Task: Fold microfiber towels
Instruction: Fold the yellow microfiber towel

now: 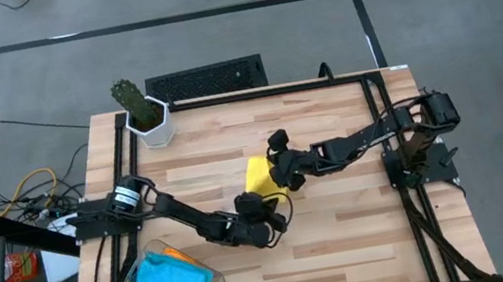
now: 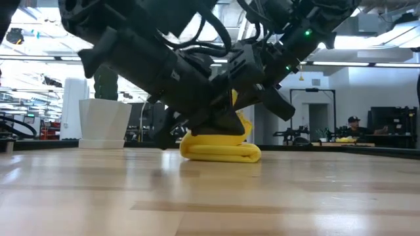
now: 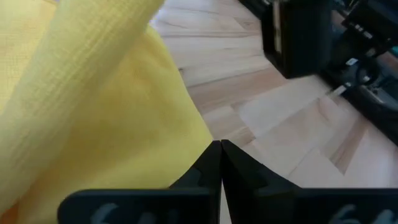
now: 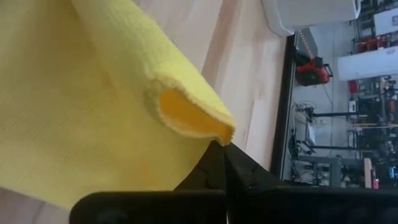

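The yellow towel (image 1: pixel 259 176) lies in the middle of the wooden desk (image 1: pixel 348 237), partly folded, with one side lifted up. The left gripper (image 1: pixel 279 216) sits at the near edge of the towel. Its fingers (image 3: pixel 211 165) are pressed together, right at the cloth's edge, and I cannot tell if any cloth is caught between them. The right gripper (image 1: pixel 285 178) is at the other side of the towel, touching it. Its fingers (image 4: pixel 217 165) are pressed together too, with a folded lip of the towel just above their tips. In the low view the towel (image 2: pixel 220 149) is a flat roll on the desk under both arms. A clear bin (image 1: pixel 140 280) near the left front corner holds the light blue towel (image 1: pixel 174 280) on top of the orange towel (image 1: pixel 187 257). A cactus in a white pot (image 1: pixel 146 115) stands at the far left corner.
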